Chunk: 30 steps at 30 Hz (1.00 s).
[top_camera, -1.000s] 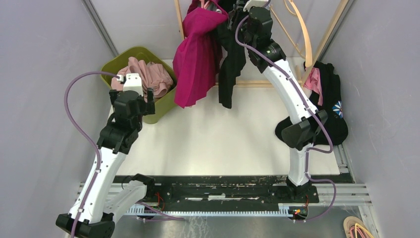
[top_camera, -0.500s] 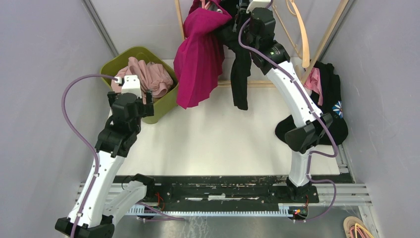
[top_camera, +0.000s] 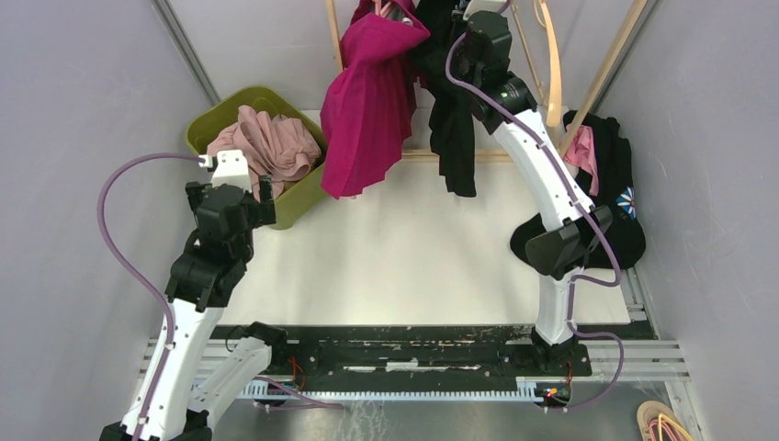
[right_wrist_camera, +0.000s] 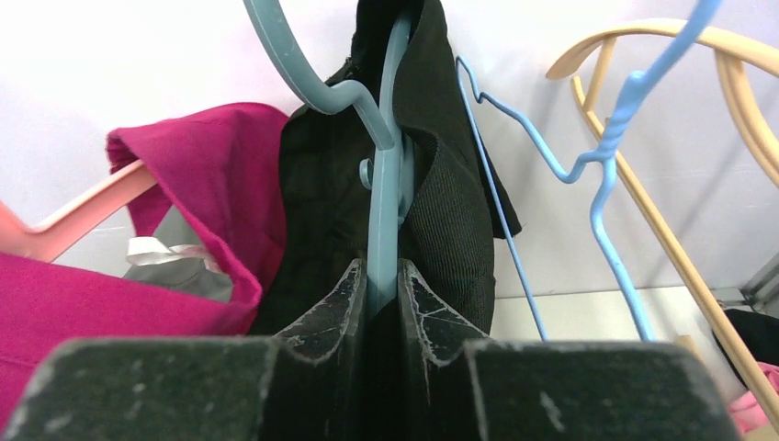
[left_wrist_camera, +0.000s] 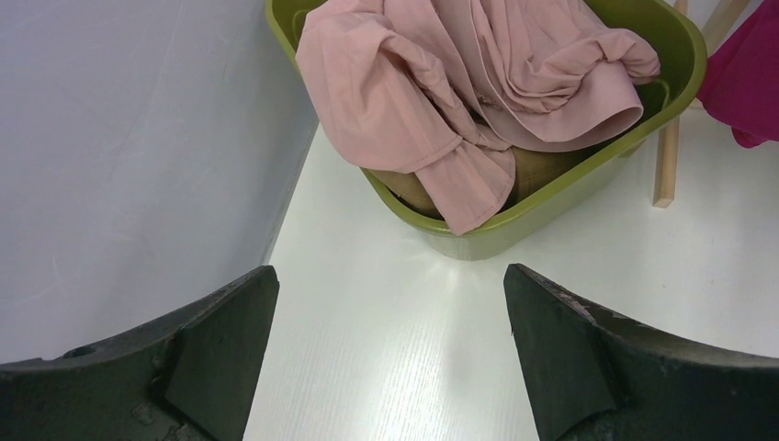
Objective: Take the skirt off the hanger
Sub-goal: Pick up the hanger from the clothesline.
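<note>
My right gripper [right_wrist_camera: 381, 276] is clamped on the blue hanger [right_wrist_camera: 384, 175] at twelve o'clock, and the black skirt [right_wrist_camera: 455, 220] is draped over it, not yet off. My left gripper [left_wrist_camera: 388, 280] stands wide apart and empty near the green basket [left_wrist_camera: 588, 175] at ten o'clock. As I judge it, the whole pull-off is left to do

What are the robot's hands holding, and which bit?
The right gripper pinches the blue hanger at the end of one arm. The left gripper is open, holding nothing.
</note>
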Available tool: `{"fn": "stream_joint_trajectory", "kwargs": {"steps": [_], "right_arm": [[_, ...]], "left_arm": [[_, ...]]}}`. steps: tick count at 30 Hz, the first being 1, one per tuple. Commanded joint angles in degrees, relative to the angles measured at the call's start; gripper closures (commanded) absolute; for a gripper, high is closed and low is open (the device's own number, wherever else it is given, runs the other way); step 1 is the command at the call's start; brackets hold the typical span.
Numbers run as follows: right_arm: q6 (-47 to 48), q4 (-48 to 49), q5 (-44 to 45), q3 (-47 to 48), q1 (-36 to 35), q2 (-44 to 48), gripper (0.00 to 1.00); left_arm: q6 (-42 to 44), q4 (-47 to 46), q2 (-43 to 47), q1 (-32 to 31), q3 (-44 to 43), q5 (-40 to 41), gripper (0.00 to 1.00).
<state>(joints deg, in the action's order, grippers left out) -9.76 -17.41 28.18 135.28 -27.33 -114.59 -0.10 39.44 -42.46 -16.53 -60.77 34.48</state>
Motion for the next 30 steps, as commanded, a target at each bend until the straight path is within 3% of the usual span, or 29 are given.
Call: {"fn": "stream_joint_trajectory", "kwargs": {"steps": [1,10,16,21,27,30], "right_arm": [[1.68,1.48,5.34,-4.39,1.76,3.22,0.99],[5.03,3.38,6.07,-10.81,3.13,10.73,0.99],[4.69,1.7,5.79,-7.83,3.49,9.22,0.67],[4.52,0.69,4.98,-5.03,3.45,6.44,0.57],[4.13,0.38,5.38,-3.99,3.76,3.98,0.58],[3.99,0.36,5.56,-4.59,4.13,3.52,0.72]], "left_arm": [[-0.23,-0.07,0.14,-0.17,-0.82,0.69,0.01],[-0.43,-1.83,-1.21,-0.18,-0.34,-0.6,0.01],[-0.43,-2.57,-1.57,-0.17,-0.07,-1.05,0.01],[-0.56,-1.95,-0.48,-0.18,-0.05,-0.09,0.01],[-0.3,-0.03,0.48,-0.16,-0.44,1.67,0.01],[-0.42,1.15,0.83,-0.15,-0.94,2.03,0.01]]}}
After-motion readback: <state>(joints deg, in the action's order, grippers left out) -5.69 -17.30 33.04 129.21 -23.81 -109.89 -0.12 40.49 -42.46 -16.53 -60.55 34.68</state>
